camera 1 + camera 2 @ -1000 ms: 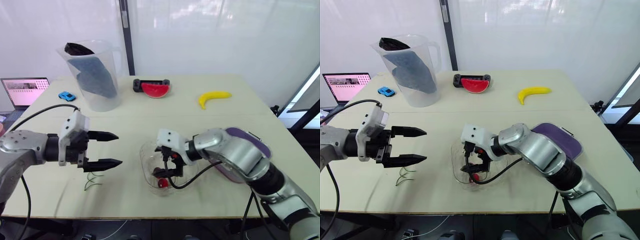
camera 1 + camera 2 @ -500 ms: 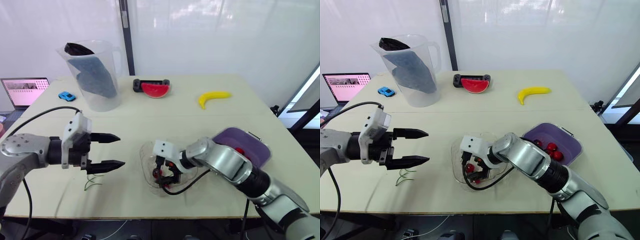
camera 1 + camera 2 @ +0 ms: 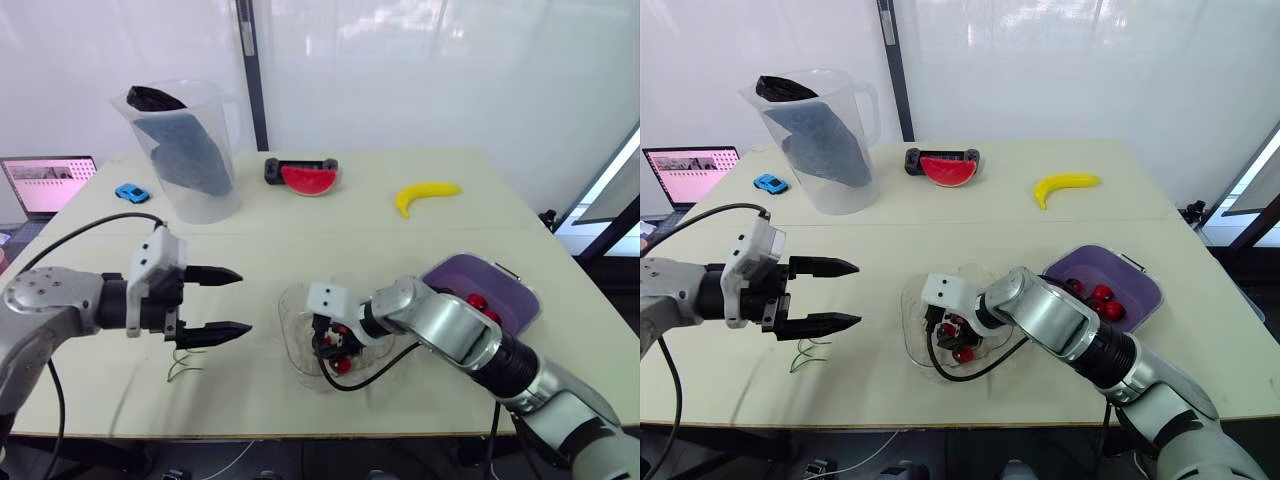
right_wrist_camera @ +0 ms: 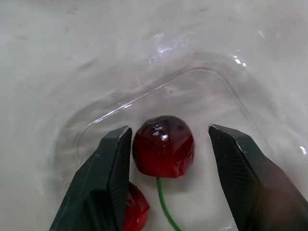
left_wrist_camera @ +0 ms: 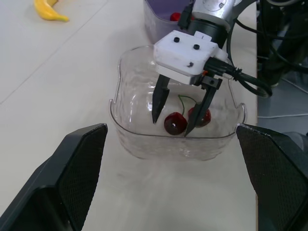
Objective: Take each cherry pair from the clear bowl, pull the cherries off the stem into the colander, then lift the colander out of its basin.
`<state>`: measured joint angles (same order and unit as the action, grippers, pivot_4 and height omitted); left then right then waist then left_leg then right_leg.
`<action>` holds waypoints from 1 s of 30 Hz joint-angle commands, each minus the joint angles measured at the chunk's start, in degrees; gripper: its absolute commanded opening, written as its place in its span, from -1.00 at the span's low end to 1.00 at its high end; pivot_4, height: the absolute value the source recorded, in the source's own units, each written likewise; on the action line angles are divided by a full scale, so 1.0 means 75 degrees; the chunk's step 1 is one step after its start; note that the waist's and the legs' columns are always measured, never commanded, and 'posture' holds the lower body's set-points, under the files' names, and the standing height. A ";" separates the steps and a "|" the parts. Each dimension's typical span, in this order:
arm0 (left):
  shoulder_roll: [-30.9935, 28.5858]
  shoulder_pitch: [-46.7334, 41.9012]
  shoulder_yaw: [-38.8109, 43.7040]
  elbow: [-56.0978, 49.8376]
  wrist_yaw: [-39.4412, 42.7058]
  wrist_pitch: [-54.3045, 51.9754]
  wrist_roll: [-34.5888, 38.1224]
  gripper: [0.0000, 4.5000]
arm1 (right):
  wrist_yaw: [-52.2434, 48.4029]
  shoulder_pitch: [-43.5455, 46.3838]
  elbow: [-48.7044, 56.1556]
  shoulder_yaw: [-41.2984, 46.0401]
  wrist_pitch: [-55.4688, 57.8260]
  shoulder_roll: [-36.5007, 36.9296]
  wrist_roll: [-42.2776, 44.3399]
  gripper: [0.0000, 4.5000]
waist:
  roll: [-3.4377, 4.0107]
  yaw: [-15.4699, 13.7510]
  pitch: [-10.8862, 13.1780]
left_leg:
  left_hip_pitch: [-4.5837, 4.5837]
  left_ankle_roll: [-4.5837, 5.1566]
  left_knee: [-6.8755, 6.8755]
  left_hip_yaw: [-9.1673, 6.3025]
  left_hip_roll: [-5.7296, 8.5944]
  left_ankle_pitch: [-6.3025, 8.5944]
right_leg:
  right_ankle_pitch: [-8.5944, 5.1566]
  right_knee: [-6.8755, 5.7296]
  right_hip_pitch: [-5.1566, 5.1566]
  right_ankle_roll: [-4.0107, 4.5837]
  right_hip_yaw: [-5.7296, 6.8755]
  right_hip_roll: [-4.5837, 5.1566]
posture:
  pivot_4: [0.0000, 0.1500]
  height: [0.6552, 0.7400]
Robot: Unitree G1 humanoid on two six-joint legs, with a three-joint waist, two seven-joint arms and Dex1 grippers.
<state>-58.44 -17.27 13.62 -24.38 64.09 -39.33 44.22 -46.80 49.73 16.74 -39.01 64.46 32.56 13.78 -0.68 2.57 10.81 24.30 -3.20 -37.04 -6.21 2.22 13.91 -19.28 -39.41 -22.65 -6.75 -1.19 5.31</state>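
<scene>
Right gripper (image 5: 171, 126) is down inside the clear bowl (image 5: 126, 139) with its fingers spread, not clamped on anything. From my right wrist cam I've got one cherry (image 4: 163, 147) sitting right between the two fingers (image 4: 113, 178). One finger looks like it's touching the cherry's side or is just a hair off, I honestly can't tell which. The other finger has a clear gap to the fruit. The second cherry (image 4: 135, 211) of the pair is tucked down beside that near finger, and the green stem (image 4: 162, 206) runs off from the first one. Both cherries lie on the bowl floor.

Left gripper (image 3: 240, 301) hangs over the table (image 3: 420, 240) to the left of the bowl, well apart from it. Its fingers are wide apart and it's got nothing in them. A couple of bare green stems (image 3: 184, 362) lie on the table just below it.

The purple colander (image 3: 1146, 284) sits to the right of the bowl, near it, with a few loose red cherries (image 3: 1098, 296) already inside.
</scene>
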 commanded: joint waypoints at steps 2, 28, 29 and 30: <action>-0.0028 -0.0131 0.0054 -0.0056 -0.0020 0.0131 -0.0053 1.00 | -0.0174 0.0152 0.0224 -0.0048 -0.0079 0.0114 -0.0130 -0.65 | 0.0000 0.0000 0.0000 | 0.0000 0.0000 0.0000 0.0000 0.0000 0.0000 | 0.0000 0.0000 0.0000 0.0000 0.0000 0.0000 | 1.00 1.00; 0.0156 0.0108 0.0179 -0.0331 -0.0437 0.0005 0.0093 1.00 | -0.3356 0.1387 -0.1003 -0.1129 -0.5718 0.0196 -0.3687 0.55 | 0.0000 -0.0001 0.0000 | 0.0000 -0.0013 -0.0002 -0.0002 -0.0002 -0.0007 | 0.0001 0.0000 0.0000 0.0001 0.0000 -0.0007 | 1.00 1.00; 0.0171 0.0047 0.0143 -0.0321 -0.0456 -0.0026 0.0132 1.00 | -0.3418 0.1370 -0.0905 -0.1077 -0.5719 0.0228 -0.3742 0.77 | 0.0000 -0.0002 0.0000 | 0.0000 -0.0013 -0.0002 -0.0002 -0.0002 -0.0007 | 0.0001 0.0001 0.0000 0.0001 0.0000 -0.0007 | 1.00 1.00; 0.0191 -0.0044 0.0100 -0.0298 -0.0474 -0.0056 0.0173 1.00 | -0.3556 0.1332 -0.0687 -0.0952 -0.5517 0.0233 -0.3643 0.98 | 0.0000 -0.0003 0.0000 | 0.0000 -0.0013 -0.0002 -0.0002 -0.0001 -0.0007 | 0.0001 0.0001 0.0000 0.0002 0.0000 -0.0007 | 1.00 1.00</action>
<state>-57.15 -16.40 13.65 -25.75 60.86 -39.68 44.48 -72.28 59.55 8.23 -48.72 22.07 34.40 -13.47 -0.68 2.55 10.81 24.30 -3.29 -37.05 -6.23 2.22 13.86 -19.27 -39.40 -22.65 -6.74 -1.19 5.25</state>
